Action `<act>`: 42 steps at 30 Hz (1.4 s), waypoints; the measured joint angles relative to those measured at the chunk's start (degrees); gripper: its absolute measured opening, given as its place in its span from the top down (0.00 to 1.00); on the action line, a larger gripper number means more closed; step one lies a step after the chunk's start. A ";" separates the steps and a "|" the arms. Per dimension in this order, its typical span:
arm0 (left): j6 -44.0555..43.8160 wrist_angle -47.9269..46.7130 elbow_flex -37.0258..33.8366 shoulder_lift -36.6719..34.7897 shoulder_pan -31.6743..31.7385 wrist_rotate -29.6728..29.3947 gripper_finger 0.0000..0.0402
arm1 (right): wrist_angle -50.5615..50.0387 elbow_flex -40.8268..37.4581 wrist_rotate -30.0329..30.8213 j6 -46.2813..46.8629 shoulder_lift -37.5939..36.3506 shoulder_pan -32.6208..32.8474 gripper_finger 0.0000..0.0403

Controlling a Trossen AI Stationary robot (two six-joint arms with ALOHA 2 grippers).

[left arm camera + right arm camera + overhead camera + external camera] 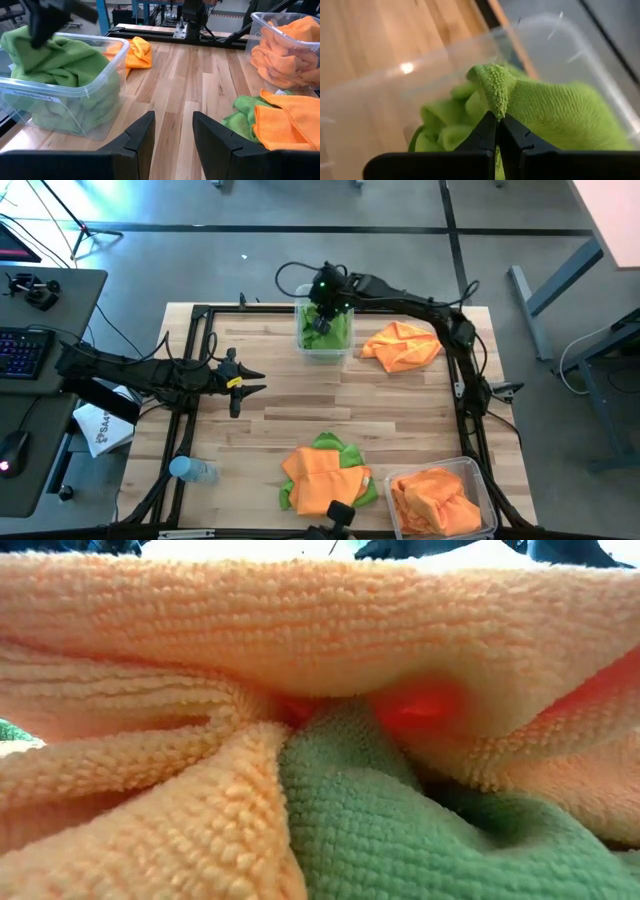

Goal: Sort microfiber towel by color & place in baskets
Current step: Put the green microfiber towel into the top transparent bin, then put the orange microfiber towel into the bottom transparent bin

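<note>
Right gripper (497, 119) pinched shut on a lime green towel (555, 112) over the green-filled basket (323, 330). Left gripper (172, 131) open, idle mid-table. Risk: cloth snags on the fingers at release and lifts out. Mixed pile (325, 475) unsorted.

An orange towel (320, 630) and a green towel (400, 830) pressed against the low camera fill its whole view, so the surface, both tubs and both arms are hidden there. From above, the right end effector (322, 308) covers part of the green towels in the far tub (305, 345), and its fingertips cannot be made out. The near tub (478, 472) is cut off by the picture's lower edge. In the left wrist view a dark blurred shape (47, 20), probably the right arm, hangs over the green-filled tub.
</note>
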 joint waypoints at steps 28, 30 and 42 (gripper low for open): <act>-1.06 -1.61 0.00 0.02 0.00 -0.03 0.70 | -27.45 19.26 -9.14 7.51 2.37 0.65 0.63; -1.12 -2.34 0.00 0.02 0.00 -0.04 0.70 | -27.82 18.20 -7.19 7.85 1.15 1.35 0.67; -1.60 -2.95 0.00 0.02 0.00 -0.26 0.70 | -17.62 -15.62 3.02 17.49 -24.55 7.79 0.94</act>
